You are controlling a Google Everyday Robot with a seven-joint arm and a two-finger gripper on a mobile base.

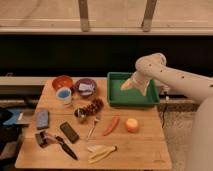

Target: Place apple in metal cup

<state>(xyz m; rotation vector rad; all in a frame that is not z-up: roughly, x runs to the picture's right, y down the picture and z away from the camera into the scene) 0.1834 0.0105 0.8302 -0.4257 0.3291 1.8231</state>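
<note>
The apple (131, 125) is a small yellow-orange round fruit lying on the wooden table (140, 152), right of centre, just in front of the green tray. The metal cup (80, 114) is small and silver-grey with a dark inside, and stands near the table's middle-left, beside the dark grapes. My gripper (128, 84) hangs from the white arm over the middle of the green tray, behind the apple and well to the right of the cup. It touches neither the apple nor the cup.
A green tray (150, 100) sits at the back right. An orange bowl (62, 81), a purple bowl (85, 87) and a white cup with blue inside (64, 94) stand at the back left. Grapes (93, 106), a red-orange carrot (111, 125), a banana (100, 151), a blue sponge (42, 119) and black tools (69, 132) lie around.
</note>
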